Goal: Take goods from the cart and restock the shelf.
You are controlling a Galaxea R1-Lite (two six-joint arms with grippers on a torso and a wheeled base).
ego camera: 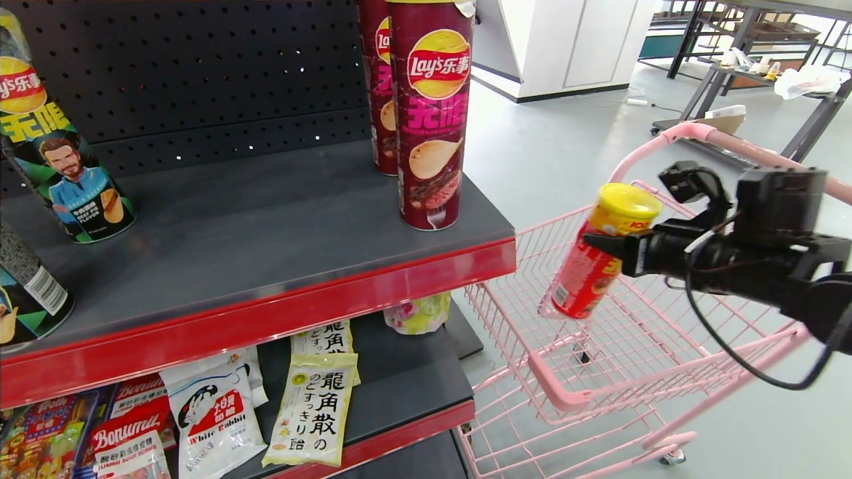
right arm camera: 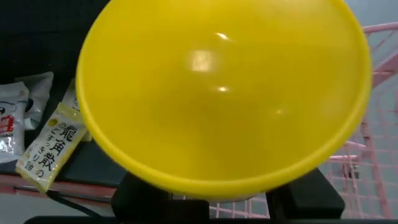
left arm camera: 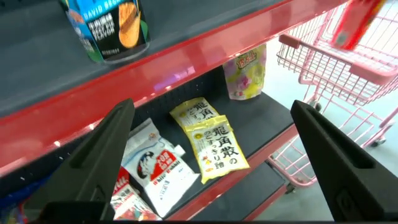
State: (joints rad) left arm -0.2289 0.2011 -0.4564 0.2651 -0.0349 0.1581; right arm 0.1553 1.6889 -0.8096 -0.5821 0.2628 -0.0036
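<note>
The left gripper [left arm camera: 211,109] hangs in front of the shelf [ego camera: 266,313]. Its fingers [left arm camera: 99,155] are spread wide and hold nothing, and they face the candy bags [left arm camera: 211,146] on the shelf's lower board. Two tall maroon chip cans [ego camera: 431,113] stand at the right end of the upper board. Right of the shelf, the right gripper [ego camera: 599,238] has its fingers [ego camera: 622,251] clamped on a red can [ego camera: 582,283] with a yellow lid [right arm camera: 217,93]. The can is tilted above the pink cart [ego camera: 552,386].
</note>
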